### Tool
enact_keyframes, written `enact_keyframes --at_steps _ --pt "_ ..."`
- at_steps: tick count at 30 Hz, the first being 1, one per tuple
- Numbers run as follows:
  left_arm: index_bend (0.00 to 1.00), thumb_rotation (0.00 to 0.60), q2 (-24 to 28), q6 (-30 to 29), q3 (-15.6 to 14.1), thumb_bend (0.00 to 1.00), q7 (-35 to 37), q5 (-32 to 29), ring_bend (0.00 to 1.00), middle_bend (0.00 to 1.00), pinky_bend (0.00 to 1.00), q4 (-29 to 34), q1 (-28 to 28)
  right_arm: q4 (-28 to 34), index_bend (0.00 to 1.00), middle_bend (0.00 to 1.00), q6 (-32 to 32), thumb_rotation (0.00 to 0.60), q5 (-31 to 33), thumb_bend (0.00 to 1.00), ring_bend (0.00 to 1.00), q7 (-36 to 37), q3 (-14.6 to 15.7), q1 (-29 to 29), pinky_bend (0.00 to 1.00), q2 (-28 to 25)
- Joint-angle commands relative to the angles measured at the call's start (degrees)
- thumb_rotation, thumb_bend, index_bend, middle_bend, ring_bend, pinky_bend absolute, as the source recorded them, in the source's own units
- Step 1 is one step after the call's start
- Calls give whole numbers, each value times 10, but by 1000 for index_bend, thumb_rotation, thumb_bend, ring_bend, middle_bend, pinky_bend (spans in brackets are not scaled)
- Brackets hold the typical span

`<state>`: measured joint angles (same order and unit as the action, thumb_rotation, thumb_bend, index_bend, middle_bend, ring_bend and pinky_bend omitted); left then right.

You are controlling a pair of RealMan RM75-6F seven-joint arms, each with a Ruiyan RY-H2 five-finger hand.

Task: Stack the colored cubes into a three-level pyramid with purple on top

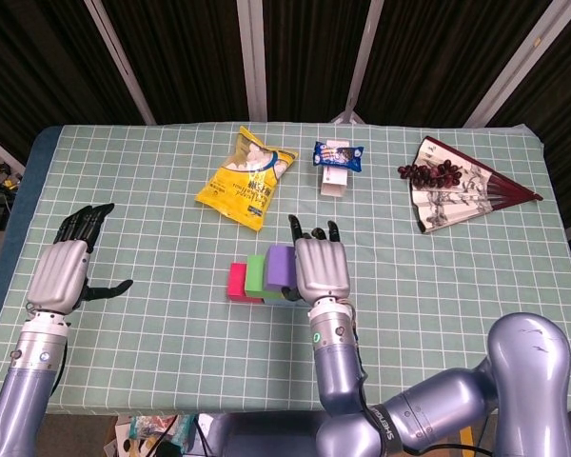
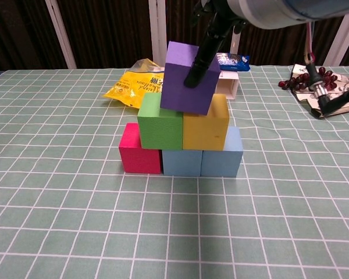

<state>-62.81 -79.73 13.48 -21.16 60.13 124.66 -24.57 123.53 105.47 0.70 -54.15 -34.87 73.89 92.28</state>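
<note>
A red cube (image 2: 139,157) and two blue cubes (image 2: 202,159) form the bottom row. On them sit a green cube (image 2: 160,124) and a yellow cube (image 2: 207,125). My right hand (image 1: 321,266) holds the purple cube (image 2: 188,78), tilted, over the seam between green and yellow; I cannot tell whether it touches them. In the head view the purple cube (image 1: 279,266) shows left of the hand, which hides the yellow and blue cubes. A dark finger (image 2: 200,57) lies across the purple cube's front. My left hand (image 1: 67,269) rests open at the table's left edge, holding nothing.
A yellow snack bag (image 1: 246,176) lies behind the stack. A small blue-and-white packet (image 1: 336,164) sits further back right. A folding fan with dark grapes (image 1: 452,187) lies at the far right. Green checked cloth (image 1: 171,333) covers the table.
</note>
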Motion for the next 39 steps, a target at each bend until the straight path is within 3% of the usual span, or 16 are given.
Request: enact_keyframes --at_steps 1,39 --pt "0 600 0 0 0 65 1 0 0 57 0 0 0 -2 47 461 0 600 -1 218 199 -3 -1 0 0 3" --pt "0 600 2 1 -2 65 2 -3 0 57 0 1 -3 -19 47 461 -24 600 -27 218 198 -39 -2 -21 0 11"
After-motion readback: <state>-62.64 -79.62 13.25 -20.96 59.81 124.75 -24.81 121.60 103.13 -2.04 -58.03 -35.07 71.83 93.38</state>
